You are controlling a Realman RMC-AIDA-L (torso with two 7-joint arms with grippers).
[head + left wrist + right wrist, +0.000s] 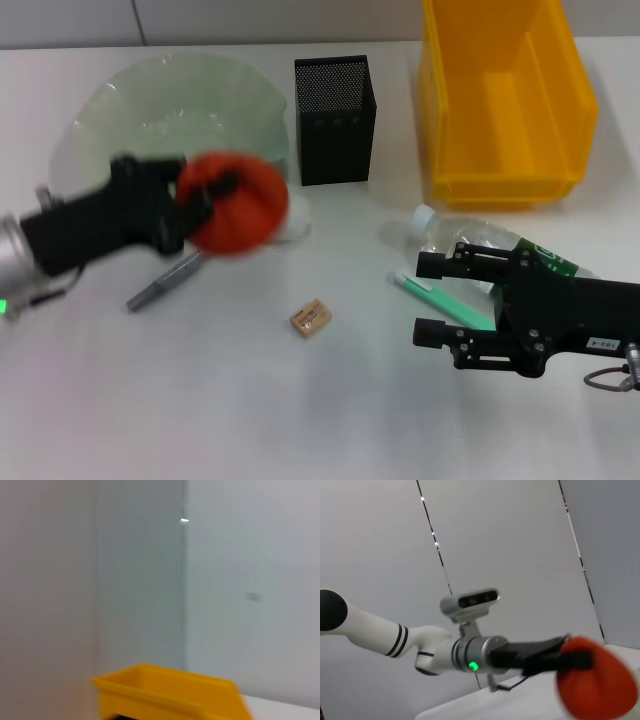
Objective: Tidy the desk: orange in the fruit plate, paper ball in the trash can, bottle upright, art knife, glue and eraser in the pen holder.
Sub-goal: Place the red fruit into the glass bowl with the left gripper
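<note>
Orange (238, 203) is held clamped in the left gripper's (200, 205) jaws, lifted off the table (250, 400) just beside the fruit plate (150, 100). Judged best carried over the plate's middle and lowered before release, so rolling is avoided. Right gripper (432, 297) hangs by the bottle (480, 240), beyond the plate, jaws apart. Plate is seen only in the head view; the right wrist view gives the grip side-on.

Bright, even light falls from overhead, leaving only soft shadows on the plain white tabletop (250, 400). Motion blur smears the red-orange lumpy fruit (238, 203) and the left gripper (205, 200) holding it. The bright-yellow plastic bin (170, 692) is soft too.
</note>
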